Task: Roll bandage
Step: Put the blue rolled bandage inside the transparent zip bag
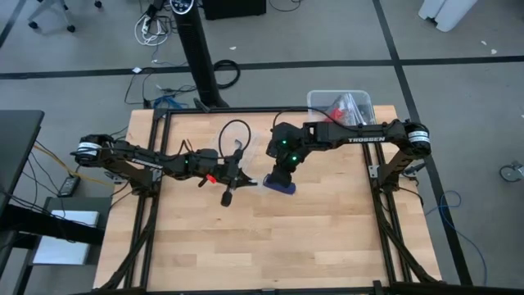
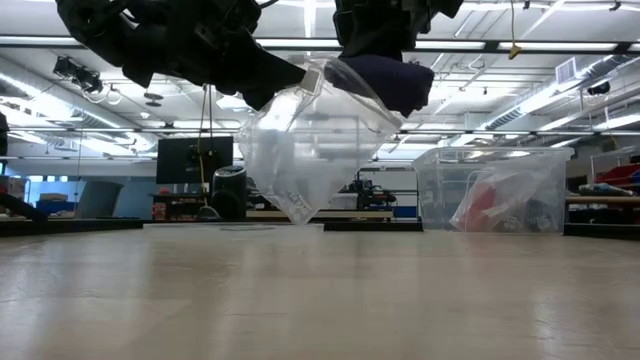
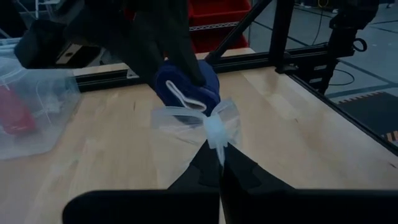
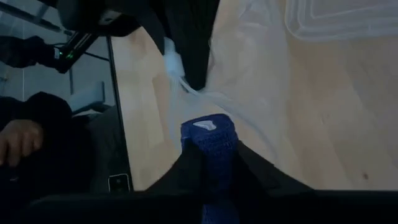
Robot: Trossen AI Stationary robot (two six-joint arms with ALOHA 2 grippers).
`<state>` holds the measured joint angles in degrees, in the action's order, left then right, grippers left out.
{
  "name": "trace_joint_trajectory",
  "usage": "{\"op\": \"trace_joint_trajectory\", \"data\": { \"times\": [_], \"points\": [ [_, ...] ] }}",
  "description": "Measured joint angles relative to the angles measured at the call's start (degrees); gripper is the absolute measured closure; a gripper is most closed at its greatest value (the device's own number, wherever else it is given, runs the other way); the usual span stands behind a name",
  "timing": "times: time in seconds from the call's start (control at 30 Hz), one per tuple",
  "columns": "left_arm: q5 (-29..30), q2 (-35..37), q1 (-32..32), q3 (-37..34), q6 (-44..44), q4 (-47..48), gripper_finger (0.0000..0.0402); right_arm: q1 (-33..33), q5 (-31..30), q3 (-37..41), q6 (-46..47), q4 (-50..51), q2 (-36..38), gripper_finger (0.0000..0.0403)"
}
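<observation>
The bandage is a small dark-blue roll [image 1: 279, 187]. My right gripper [image 1: 281, 180] is shut on it above the table's middle. A clear plastic bag [image 2: 310, 150] hangs beside it, and my left gripper [image 1: 244, 177] is shut on its upper edge. In the left wrist view the roll [image 3: 186, 87] sits right at the bag's open mouth [image 3: 186, 118]. I cannot tell whether any of it is inside the bag. The low view shows roll [image 2: 385, 80] and bag well above the tabletop. My left gripper pinches a bunched bit of the bag's rim [image 3: 216, 132] between its two fingers, coming level from the table's left. The bag hangs slack below the fingers, clear of the table, with its mouth gaping toward the roll. My right gripper pinches the roll's sides [image 4: 208, 142] between its two fingers, which point down from above. The roll's end sticks out past the fingertips. It is lifted clear of the table, against the bag's rim.
A clear plastic bin [image 1: 340, 106] holding bags and a red item stands at the table's far right corner. A person's hand [image 4: 18, 140] shows beyond the table's edge in the right wrist view. The near half of the wooden tabletop [image 1: 270, 246] is bare.
</observation>
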<state>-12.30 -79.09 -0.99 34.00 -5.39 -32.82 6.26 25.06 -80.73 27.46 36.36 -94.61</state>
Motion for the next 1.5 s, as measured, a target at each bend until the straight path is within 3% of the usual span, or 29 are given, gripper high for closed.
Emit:
{"op": "trace_joint_trajectory", "data": {
  "times": [0.3,0.63,0.83,1.13,1.3,1.5],
  "points": [
    [-0.4,-0.66,0.0,0.0,0.03,-1.16,0.0402,-0.3,-0.87,0.0,-0.8,-0.25,-0.3,0.0342],
    [-2.3,-6.47,-0.01,-0.04,1.93,-7.82,0.0402,-2.2,1.55,0.04,-2.33,-0.72,-7.14,0.0351],
    [-2.64,-6.47,-0.02,0.09,1.94,-8.49,0.0402,-1.99,-2.9,0.04,-0.5,-0.75,-7.43,0.0296],
    [-2.99,-6.45,-0.02,0.11,2.31,-6.57,0.0402,-1.86,-2.49,-0.53,-0.41,-3.0,-6.12,0.0219],
    [-2.99,-6.36,-0.02,-0.2,2.29,-7.01,0.0402,-2.1,-2.94,-1.7,-0.65,-4.2,-5.53,0.0204],
    [-2.99,-6.51,-0.02,-0.24,2.38,-7.17,0.0402,-2.1,-2.95,-1.7,-0.89,-4.99,-5.53,0.0218]
  ]
}}
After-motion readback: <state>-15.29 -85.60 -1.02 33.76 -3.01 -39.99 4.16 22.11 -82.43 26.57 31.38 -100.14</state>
